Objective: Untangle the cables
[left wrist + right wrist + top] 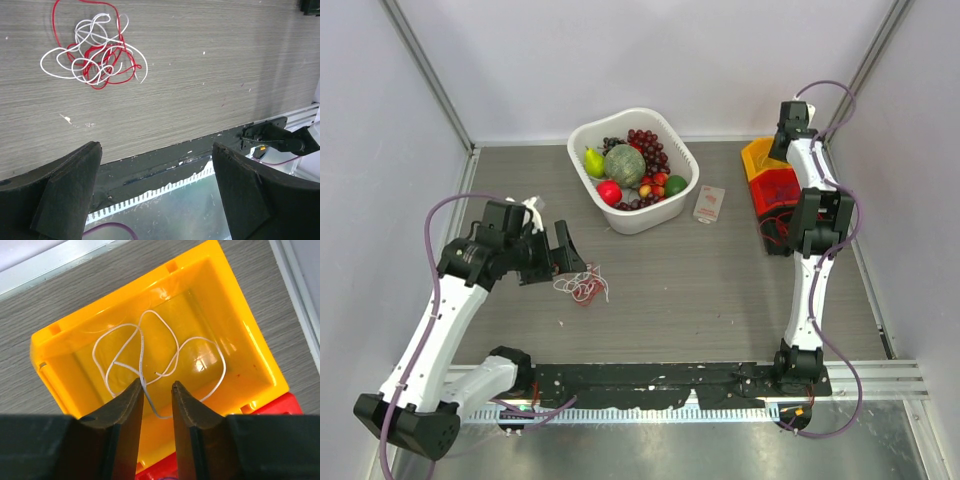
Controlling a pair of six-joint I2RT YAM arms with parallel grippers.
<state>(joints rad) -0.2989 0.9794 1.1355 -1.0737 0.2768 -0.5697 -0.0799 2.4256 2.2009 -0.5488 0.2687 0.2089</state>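
My left gripper [156, 149] hangs spread wide, the red-and-white tangle [95, 55] knotted on the table [225, 75] at its eleven o'clock. At the table's two o'clock my right gripper [157, 387], jaws slightly parted, hovers over the yellow bin [245, 325], one white cable [141, 347] lying inside; the rest remains, I judge

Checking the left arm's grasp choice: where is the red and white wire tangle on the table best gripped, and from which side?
Probably the red loop straying clear of the tangle, approached straight down from above, jaws across the strand. It lies flat on the table apart from the knotted middle, so a pinch there should catch one wire alone.
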